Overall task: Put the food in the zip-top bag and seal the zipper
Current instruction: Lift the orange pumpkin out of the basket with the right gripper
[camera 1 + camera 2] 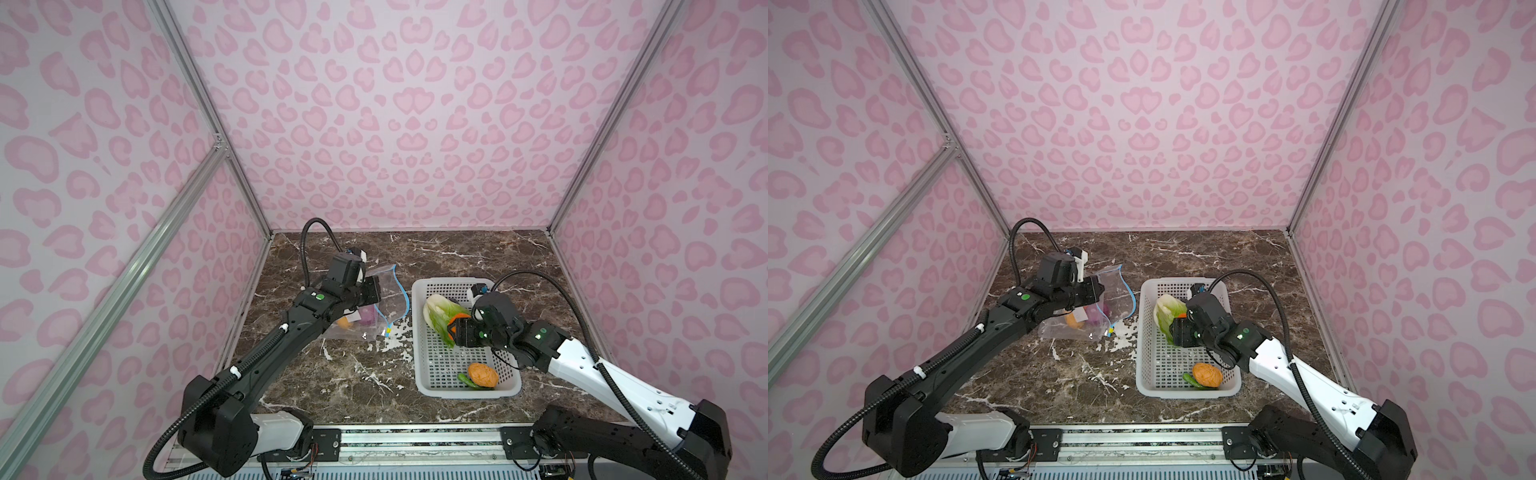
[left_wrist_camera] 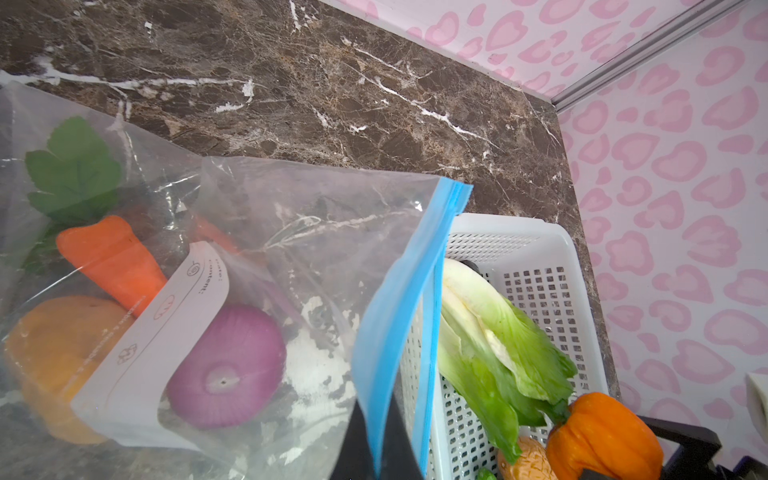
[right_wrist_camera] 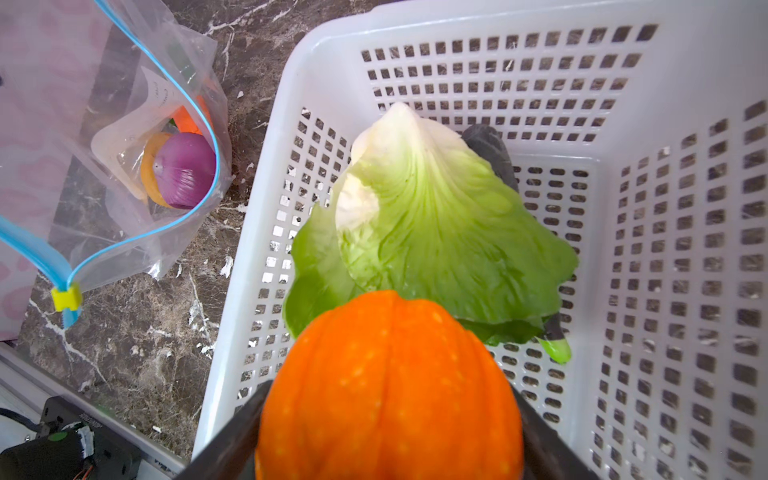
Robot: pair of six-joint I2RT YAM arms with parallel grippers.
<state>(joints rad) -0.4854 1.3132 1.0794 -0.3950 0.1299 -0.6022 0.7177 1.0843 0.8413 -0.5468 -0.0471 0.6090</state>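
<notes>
The clear zip-top bag (image 2: pixel 299 232) lies left of the basket, its mouth lifted open. My left gripper (image 2: pixel 376 432) is shut on the bag's blue zipper (image 2: pixel 399 299) strip and holds it up. The zipper's slider (image 3: pixel 66 297) sits at the yellow-marked end. Inside the bag lie a purple onion (image 2: pixel 226 365), a carrot (image 2: pixel 112 257), a yellow-orange piece (image 2: pixel 54 345) and a green leaf (image 2: pixel 72 170). My right gripper (image 3: pixel 388 415) is shut on the orange round fruit (image 3: pixel 386 374), up near the basket rim above the cabbage (image 3: pixel 436 220). A dark eggplant (image 3: pixel 490 149) lies partly under the cabbage.
The white perforated basket (image 1: pixel 422 374) stands right of the bag. At its near end lie a brown bread roll and a green piece (image 1: pixel 467 380). Pink patterned walls close in the marble table (image 1: pixel 332 374) on three sides.
</notes>
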